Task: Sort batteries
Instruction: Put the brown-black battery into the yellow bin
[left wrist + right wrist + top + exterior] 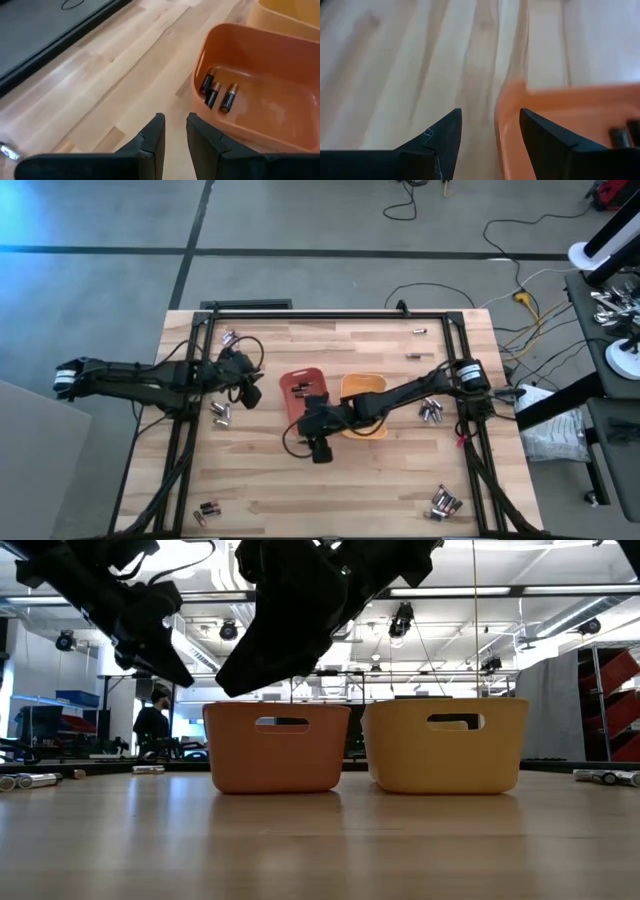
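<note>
Several batteries lie in small groups on the wooden table. Three dark batteries with coppery bands lie in the orange tray; the yellow tray stands to its right. My left gripper hovers left of the orange tray, fingers a little apart, nothing between them. My right gripper is open wide over the orange tray's near left corner, well above the table in the low view.
A black frame runs along the table's far edge and down both sides. Single batteries lie far right. In the low view, batteries lie at both sides, and a person stands in the room behind.
</note>
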Robot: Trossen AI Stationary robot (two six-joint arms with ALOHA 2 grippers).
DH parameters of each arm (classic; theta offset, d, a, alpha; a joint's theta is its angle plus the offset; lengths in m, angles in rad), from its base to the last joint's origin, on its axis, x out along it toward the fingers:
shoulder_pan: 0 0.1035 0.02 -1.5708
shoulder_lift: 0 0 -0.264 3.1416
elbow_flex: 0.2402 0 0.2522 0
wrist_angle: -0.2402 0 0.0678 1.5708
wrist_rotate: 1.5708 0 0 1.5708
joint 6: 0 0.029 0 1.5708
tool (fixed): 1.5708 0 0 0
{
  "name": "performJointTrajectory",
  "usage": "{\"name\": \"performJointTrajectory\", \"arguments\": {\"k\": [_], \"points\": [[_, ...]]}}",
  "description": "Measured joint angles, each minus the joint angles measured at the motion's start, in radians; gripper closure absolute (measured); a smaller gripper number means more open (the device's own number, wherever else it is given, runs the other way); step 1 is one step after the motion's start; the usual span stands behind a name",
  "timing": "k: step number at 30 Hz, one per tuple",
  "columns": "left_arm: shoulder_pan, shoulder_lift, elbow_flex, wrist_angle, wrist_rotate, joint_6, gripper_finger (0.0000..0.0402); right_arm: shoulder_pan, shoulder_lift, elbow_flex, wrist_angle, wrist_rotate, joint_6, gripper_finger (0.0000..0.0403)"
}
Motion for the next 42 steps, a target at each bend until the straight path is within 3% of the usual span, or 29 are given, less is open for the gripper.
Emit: {"name": "performJointTrajectory", "arguments": {"k": [19, 31, 42], "points": [[0.0, 0.004, 0.057, 0.1, 0.0, 0.133, 0.0341, -0.005, 0.067, -0.002, 0.015, -0.002, 0.026, 0.0228], [0.0, 0.002, 0.058, 0.142, 0.0, 0.181, 0.0341, -0.018, 0.126, 0.0, 0.243, -0.003, 0.051, 0.0218], [0.0, 0.002, 0.058, 0.142, 0.0, 0.2, 0.0341, -0.053, 0.13, 0.0, 0.308, 0.0, 0.077, 0.0227]]}}
